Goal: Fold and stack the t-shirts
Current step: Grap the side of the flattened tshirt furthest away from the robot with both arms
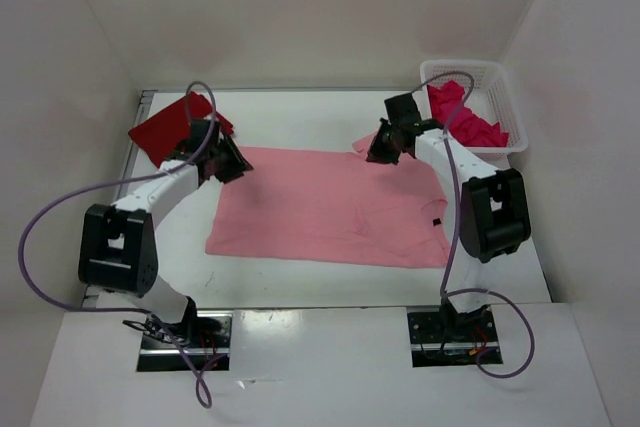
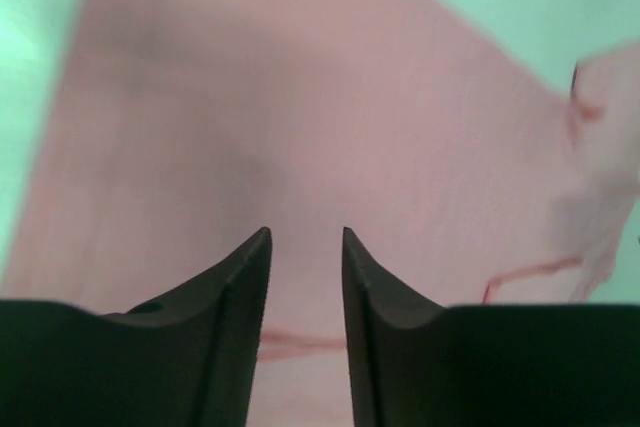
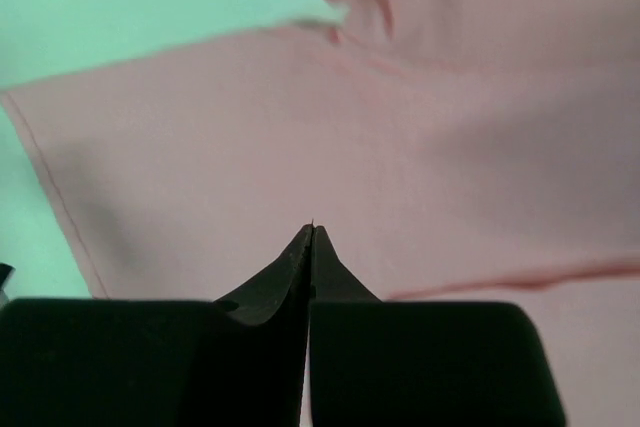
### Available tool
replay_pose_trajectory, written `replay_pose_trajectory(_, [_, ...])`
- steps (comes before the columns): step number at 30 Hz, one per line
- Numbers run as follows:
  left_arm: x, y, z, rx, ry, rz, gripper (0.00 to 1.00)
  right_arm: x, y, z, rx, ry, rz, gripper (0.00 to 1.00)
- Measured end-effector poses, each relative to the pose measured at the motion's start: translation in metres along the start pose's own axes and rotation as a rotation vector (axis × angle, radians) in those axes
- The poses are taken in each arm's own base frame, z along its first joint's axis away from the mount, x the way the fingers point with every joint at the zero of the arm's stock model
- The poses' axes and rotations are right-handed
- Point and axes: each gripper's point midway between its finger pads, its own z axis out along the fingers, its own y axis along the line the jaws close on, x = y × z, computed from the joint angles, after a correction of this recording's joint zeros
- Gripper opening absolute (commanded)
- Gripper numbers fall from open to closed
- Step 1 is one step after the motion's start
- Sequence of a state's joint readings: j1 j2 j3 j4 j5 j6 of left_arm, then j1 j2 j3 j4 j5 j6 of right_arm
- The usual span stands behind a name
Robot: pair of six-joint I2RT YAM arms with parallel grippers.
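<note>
Item, light pink t-shirt (image 1: 330,209): spread flat across the middle of the white table (image 1: 300,117), roughly rectangular in outline, with cloth bunched at its far right corner and a small dark mark near its right edge. Item, dark red t-shirt (image 1: 168,127): folded, lying at the table's far left corner, just beyond the pink one. Item, crimson-magenta t-shirt (image 1: 468,119): heaped loosely inside the white mesh basket (image 1: 505,97) at the far right corner. Item, left gripper (image 1: 228,159): over the far left corner of the light pink t-shirt; its wrist view shows the jaws a narrow gap apart, nothing between them, pink cloth visible below through the gap. Item, right gripper (image 1: 383,147): at the bunched far right corner of the same shirt; its wrist view shows the jaws pressed together tip to tip above pink cloth, and whether any cloth is pinched cannot be told
</note>
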State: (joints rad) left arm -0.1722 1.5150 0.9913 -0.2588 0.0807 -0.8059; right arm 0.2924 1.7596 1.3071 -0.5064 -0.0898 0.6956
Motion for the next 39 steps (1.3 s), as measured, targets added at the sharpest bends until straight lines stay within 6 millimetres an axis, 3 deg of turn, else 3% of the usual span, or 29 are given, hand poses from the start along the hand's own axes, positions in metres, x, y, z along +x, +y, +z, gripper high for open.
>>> replay_pose_trajectory(5, [-0.082,0.010,0.032,-0.019,-0.107,-0.063,0.54,-0.042,0.023,0.009,-0.023,-0.082,-0.064,0.08])
replay_pose_trajectory(9, [-0.112,0.024,0.067,-0.063,-0.120,-0.071,0.57,-0.055,0.020,0.019,-0.008,-0.093,-0.090,0.11])
replay_pose_trajectory(12, [-0.117,0.031,0.092,-0.101,-0.106,-0.051,0.57,-0.065,0.012,0.027,0.010,-0.099,-0.099,0.13])
replay_pose_trajectory(18, [-0.132,0.044,0.118,-0.181,-0.116,0.005,0.53,-0.079,-0.003,0.030,0.033,-0.108,-0.096,0.14])
replay_pose_trajectory(24, [-0.131,0.058,0.124,-0.241,-0.110,0.040,0.48,-0.094,-0.003,0.033,0.025,-0.125,-0.094,0.16])
replay_pose_trajectory(34, [-0.135,0.063,0.135,-0.263,-0.103,0.076,0.47,-0.097,0.002,0.039,0.006,-0.113,-0.095,0.17])
replay_pose_trajectory(39, [-0.137,0.059,0.140,-0.255,-0.107,0.083,0.34,-0.101,0.004,0.047,0.000,-0.110,-0.095,0.19])
